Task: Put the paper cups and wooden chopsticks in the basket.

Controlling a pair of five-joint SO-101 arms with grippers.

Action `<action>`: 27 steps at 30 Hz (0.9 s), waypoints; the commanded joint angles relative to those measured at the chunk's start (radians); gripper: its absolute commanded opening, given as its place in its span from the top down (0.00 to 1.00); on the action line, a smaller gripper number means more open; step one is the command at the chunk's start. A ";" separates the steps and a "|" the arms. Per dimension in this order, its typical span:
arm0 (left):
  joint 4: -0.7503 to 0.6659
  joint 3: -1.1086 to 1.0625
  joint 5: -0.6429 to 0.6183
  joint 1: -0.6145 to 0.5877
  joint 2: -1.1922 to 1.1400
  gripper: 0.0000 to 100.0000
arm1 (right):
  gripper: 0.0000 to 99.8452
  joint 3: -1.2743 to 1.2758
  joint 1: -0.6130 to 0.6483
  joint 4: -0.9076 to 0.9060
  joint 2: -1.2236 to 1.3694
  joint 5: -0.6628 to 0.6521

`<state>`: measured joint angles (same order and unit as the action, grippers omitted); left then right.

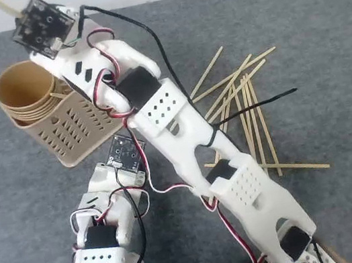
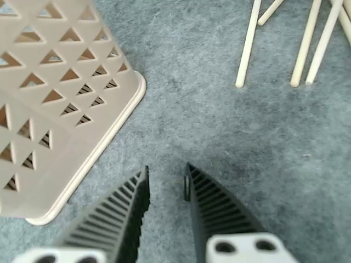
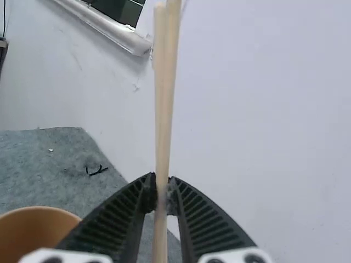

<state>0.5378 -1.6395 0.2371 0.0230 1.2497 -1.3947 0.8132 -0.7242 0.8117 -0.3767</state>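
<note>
My right end effector (image 3: 160,189) is clamped on what look like two wooden chopsticks (image 3: 163,82), their long axis upright, just above the basket (image 1: 74,132) holding one nested stack of paper cups (image 1: 21,87). Roughly ten loose chopsticks (image 1: 242,103) lie on the tabletop (image 1: 321,24). My left end effector (image 2: 166,178), slightly open and empty, sits beside the basket.

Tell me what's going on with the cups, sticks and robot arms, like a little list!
paper cups: stacked inside the basket
basket: on the grey mat
right gripper: shut, raised near the cups
held chopsticks: clamped in the right gripper, sticking out past it
left gripper: open, empty, low beside the basket's corner
loose chopsticks: scattered on the mat, apart from the basket
</note>
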 commanded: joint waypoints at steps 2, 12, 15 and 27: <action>-0.028 0.010 0.012 0.003 0.014 0.91 | 0.99 -0.051 0.019 -0.015 -0.031 0.005; -0.028 0.010 0.012 0.003 0.014 0.91 | 0.93 -0.060 -0.005 -0.077 0.045 0.000; -0.028 0.010 0.012 0.003 0.014 0.91 | 0.83 -0.060 -0.001 -0.182 0.019 0.003; -0.028 0.010 0.012 0.003 0.014 0.91 | 0.88 -0.060 -0.048 -0.346 -0.168 -0.071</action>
<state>0.5378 -1.6395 0.2371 0.0230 1.2497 -1.4009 0.8055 -1.0065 0.7963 -0.3828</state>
